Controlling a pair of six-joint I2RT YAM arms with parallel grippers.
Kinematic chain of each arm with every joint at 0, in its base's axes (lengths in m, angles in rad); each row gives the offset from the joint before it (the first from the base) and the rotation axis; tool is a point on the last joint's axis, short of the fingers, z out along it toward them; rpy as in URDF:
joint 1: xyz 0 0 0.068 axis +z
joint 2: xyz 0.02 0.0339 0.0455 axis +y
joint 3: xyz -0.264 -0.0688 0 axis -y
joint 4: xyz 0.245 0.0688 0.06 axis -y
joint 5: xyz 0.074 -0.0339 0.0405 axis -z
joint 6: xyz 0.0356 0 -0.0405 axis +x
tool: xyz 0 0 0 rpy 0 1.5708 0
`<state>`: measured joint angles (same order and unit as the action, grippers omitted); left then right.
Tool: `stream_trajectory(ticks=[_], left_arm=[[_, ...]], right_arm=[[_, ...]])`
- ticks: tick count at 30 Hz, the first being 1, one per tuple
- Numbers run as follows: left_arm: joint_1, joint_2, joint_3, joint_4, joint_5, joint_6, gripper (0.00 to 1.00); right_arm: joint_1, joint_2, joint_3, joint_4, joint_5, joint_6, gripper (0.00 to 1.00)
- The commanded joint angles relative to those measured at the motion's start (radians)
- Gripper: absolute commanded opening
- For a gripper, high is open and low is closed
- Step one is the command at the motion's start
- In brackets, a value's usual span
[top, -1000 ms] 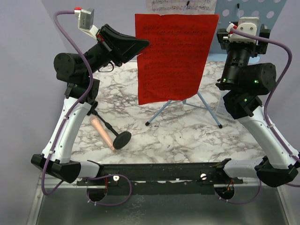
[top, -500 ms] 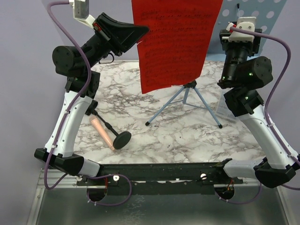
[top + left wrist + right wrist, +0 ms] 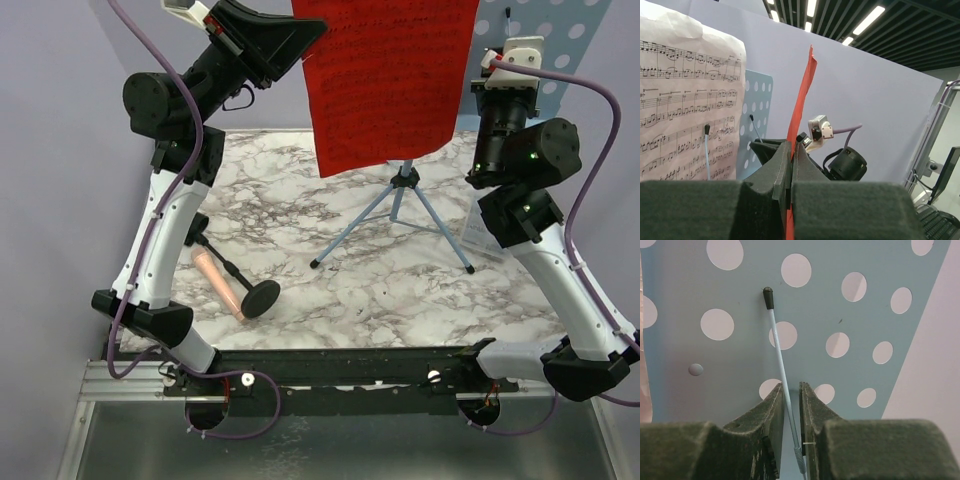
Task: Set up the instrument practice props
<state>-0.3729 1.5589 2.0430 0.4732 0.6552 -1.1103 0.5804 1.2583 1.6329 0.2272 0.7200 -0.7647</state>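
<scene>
My left gripper (image 3: 303, 28) is shut on the left edge of the red sheet (image 3: 390, 80) and holds it up in front of the light blue perforated music stand (image 3: 565, 22). The left wrist view shows the red sheet (image 3: 802, 95) edge-on between the pads, with the white sheet music (image 3: 685, 100) on the stand (image 3: 757, 95). My right gripper (image 3: 791, 385) is at the stand's face (image 3: 740, 295), its jaws narrowly apart around a thin page-holder wire (image 3: 777, 335). The pinkish-beige microphone (image 3: 220, 283) lies on the table with its black round base (image 3: 260, 298).
The stand's tripod legs (image 3: 400, 215) spread over the middle of the marble table (image 3: 380, 290). A small white box (image 3: 472, 236) sits at the right, partly hidden by my right arm. A purple wall stands close behind.
My left arm has raised the red sheet higher. The right gripper's jaws have narrowed around the page-holder wire.
</scene>
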Motion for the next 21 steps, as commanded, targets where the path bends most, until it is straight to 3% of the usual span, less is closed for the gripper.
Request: stream_trajectory(ticks=[1, 11, 21], left_arm=[[-0.015, 0.043, 0.090, -0.035, -0.041, 0.022, 0.00], [-0.088, 0.170, 0.290, -0.176, -0.087, 0.187, 0.00], [-0.168, 0.258, 0.420, -0.240, -0.185, 0.328, 0.00]], right_arm=[[-0.008, -0.016, -0.029, 0.045, -0.045, -0.003, 0.21], [-0.008, -0.085, -0.124, 0.161, -0.126, -0.005, 0.01], [-0.008, -0.123, -0.200, 0.246, -0.178, -0.003, 0.01]])
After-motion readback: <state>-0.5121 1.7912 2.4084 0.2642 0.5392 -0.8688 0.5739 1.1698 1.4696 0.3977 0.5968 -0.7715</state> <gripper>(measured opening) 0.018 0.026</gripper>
